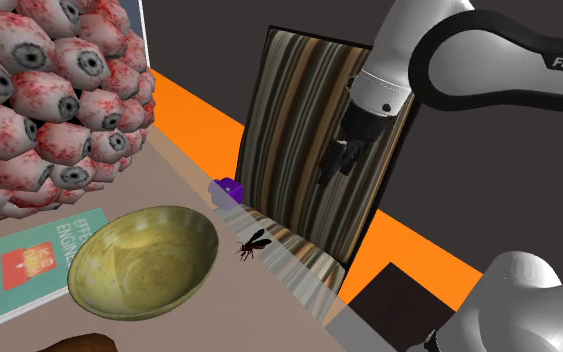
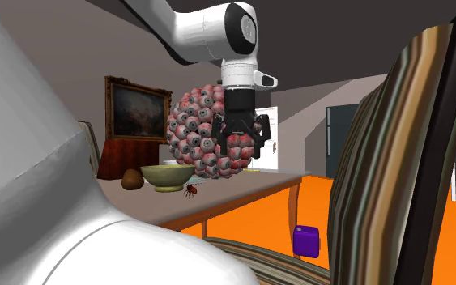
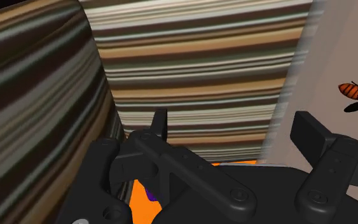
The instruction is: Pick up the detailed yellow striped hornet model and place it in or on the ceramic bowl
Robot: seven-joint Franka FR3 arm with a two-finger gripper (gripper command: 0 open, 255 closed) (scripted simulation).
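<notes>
Gripper (image 2: 240, 147) open, empty, up over striped chair (image 1: 309, 120) off counter (image 1: 179, 180) edge; hornet (image 1: 253, 243) on counter just beside bowl (image 1: 144, 262); shift over hornet, align w/ body, descend slow, close gently.

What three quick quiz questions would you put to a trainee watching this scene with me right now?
1. True or false: the fingers are shut on the hornet.
2. Where does the hornet lie? A: on the table, beside the bowl. B: inside the bowl. C: between the fingers.
3. Fill in: in the wrist view, the chair beyond the fingers has a ______ pattern.

Key
1. False: the fingers stand apart with nothing between them.
2. A
3. striped
</notes>
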